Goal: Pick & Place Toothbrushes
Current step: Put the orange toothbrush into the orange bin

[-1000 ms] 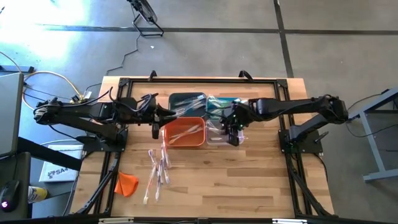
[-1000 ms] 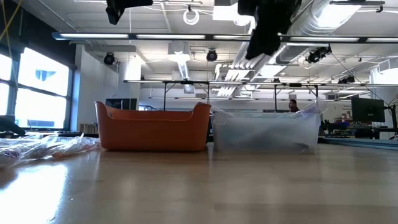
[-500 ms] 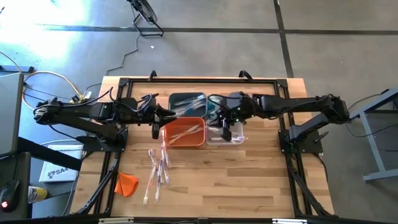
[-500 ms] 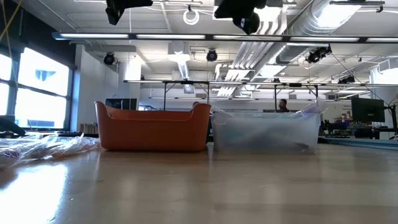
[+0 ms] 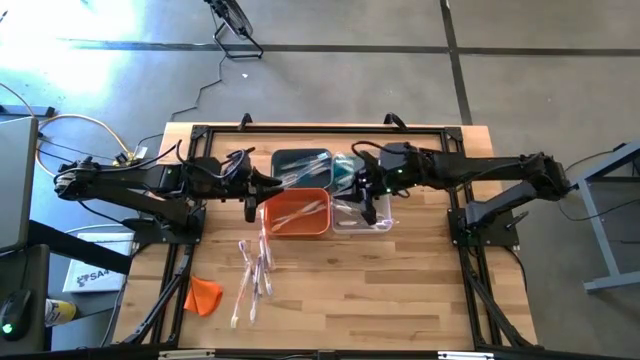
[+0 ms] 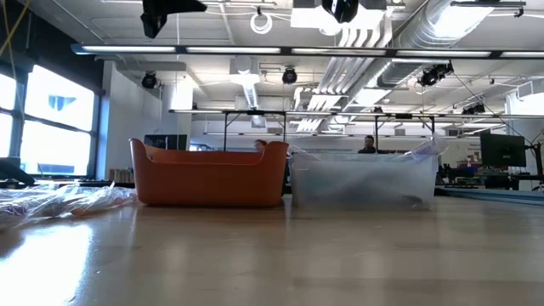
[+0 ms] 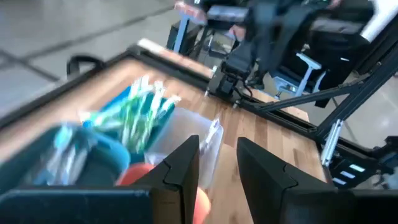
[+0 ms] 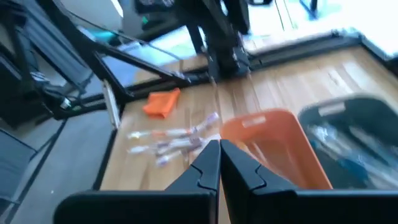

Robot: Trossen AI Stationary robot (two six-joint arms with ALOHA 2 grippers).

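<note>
Right tool (image 5: 364,187) is pinched closed and empty, mid-frame above the bins. Left tool (image 5: 251,197) sits parted, holding nothing. Loose toothbrushes (image 5: 252,274) lie lower left on the bench (image 5: 400,290). Looks between picks; next it needs to reach down there.

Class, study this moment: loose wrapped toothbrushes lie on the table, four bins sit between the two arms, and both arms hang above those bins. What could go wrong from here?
1. The loose toothbrushes lie overlapping in shiny wrappers, so a grab may lift several at once or slip.
2. The left gripper and right gripper hang close over the tightly packed bins, so the arms might collide.
3. The orange bin and clear bin touch, so a drop could land in the wrong one.
</note>
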